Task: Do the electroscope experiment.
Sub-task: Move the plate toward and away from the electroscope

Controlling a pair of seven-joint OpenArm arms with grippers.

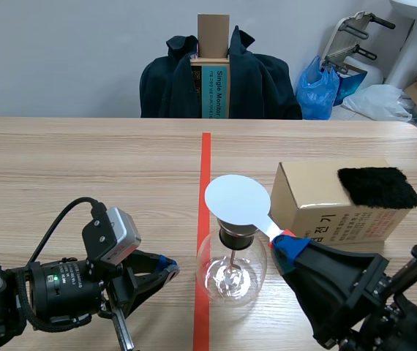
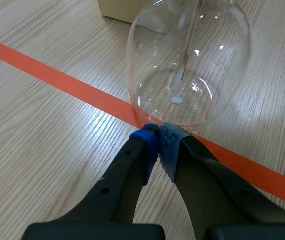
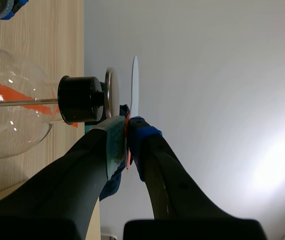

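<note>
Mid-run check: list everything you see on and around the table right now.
electroscope flask: one, clear glass with a black stopper, on the tape line near the robot
white paddle: one, white, close over the flask's top, not touching it
cardboard box: one, brown, beside the flask on the right arm's side
fuzzy cloth: one, black, on top of the box
tape line: one, orange-red, running down the table's middle
table: one, light wood
dark jacket: one, navy, beyond the far edge
blue bag: one, blue, beyond the far edge
left gripper: black, fingers shut on nothing, by the flask's base
right gripper: black, fingers shut on the paddle's handle
</note>
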